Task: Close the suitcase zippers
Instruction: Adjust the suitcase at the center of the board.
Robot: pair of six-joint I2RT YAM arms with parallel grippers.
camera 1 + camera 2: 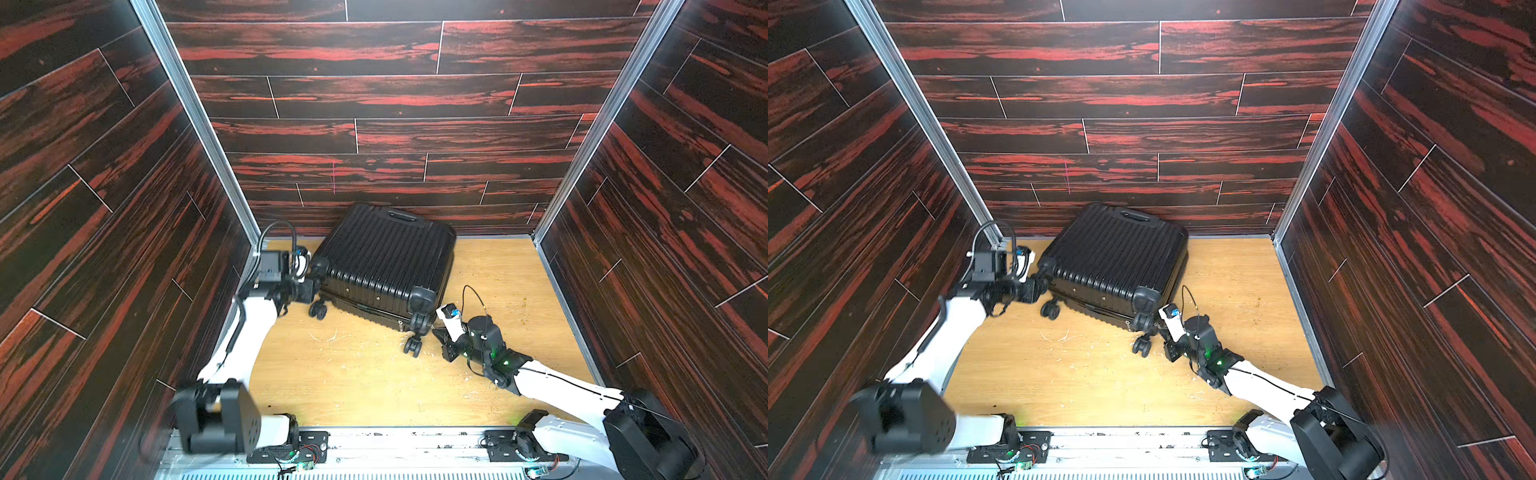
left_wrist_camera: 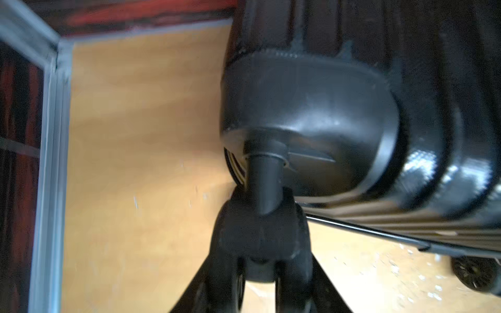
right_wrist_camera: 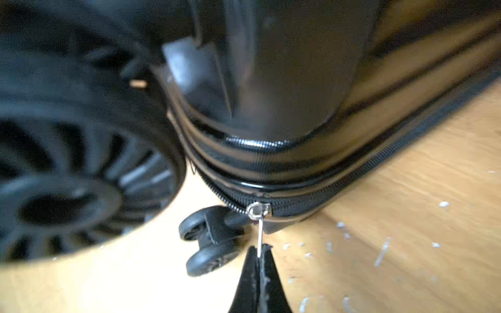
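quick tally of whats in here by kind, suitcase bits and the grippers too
suitcase: 1
caster: 4
carry handle in view: 1
zipper pull tab in view: 1
gripper: 2 (left gripper, right gripper)
total: 9

Suitcase (image 1: 384, 257): black ribbed hard shell, lying flat, askew, far centre, wheels facing near. Zipper (image 3: 379, 160): black; silver pull tab (image 3: 257, 212) at near-right corner, seemingly part-closed.

Suitcase (image 1: 386, 257) seemingly against back wall (image 1: 374, 104)
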